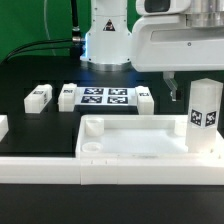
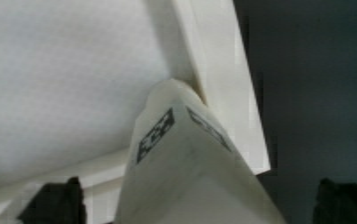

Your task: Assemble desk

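- Just above a tabletop (image 1: pixel 135 140) corner, the gripper (image 2: pixel 201 205) hangs, jaws apart, gripping nothing.
- 1 leg (image 1: pixel 204 116) stands upright at that tabletop corner.
- 3 legs (image 1: pixel 38 96) (image 1: pixel 68 96) (image 1: pixel 145 98) lie behind the tabletop.

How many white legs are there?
4: upright leg at tabletop corner; two legs flanking marker board; another leg farther to the exterior view's left. More may be hidden.
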Action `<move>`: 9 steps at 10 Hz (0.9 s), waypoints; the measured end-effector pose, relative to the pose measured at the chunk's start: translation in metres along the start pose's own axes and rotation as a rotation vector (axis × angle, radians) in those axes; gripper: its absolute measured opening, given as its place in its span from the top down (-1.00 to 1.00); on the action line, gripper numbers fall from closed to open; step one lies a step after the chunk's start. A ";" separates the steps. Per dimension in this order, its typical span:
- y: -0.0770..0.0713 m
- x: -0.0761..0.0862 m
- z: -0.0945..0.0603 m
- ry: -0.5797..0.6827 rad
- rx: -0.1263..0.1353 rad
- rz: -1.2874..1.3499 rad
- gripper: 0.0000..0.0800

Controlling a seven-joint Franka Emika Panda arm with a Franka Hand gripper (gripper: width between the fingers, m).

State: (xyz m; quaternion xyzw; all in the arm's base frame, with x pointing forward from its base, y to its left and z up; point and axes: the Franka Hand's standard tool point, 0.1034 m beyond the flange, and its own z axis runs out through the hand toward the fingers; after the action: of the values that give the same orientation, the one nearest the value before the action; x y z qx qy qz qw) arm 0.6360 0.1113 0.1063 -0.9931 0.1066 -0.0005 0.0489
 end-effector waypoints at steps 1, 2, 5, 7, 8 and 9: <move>-0.001 0.000 0.000 0.005 -0.021 -0.114 -0.62; -0.002 -0.001 0.000 0.007 -0.032 -0.220 -0.62; -0.001 0.000 0.000 0.003 -0.041 -0.485 -0.62; 0.003 0.001 0.001 0.000 -0.042 -0.604 -0.62; 0.003 0.001 0.001 0.000 -0.042 -0.604 -0.30; 0.003 0.001 0.001 0.000 -0.042 -0.602 -0.30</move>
State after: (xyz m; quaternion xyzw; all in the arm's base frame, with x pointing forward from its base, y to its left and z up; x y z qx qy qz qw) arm 0.6358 0.1080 0.1053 -0.9809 -0.1924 -0.0129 0.0257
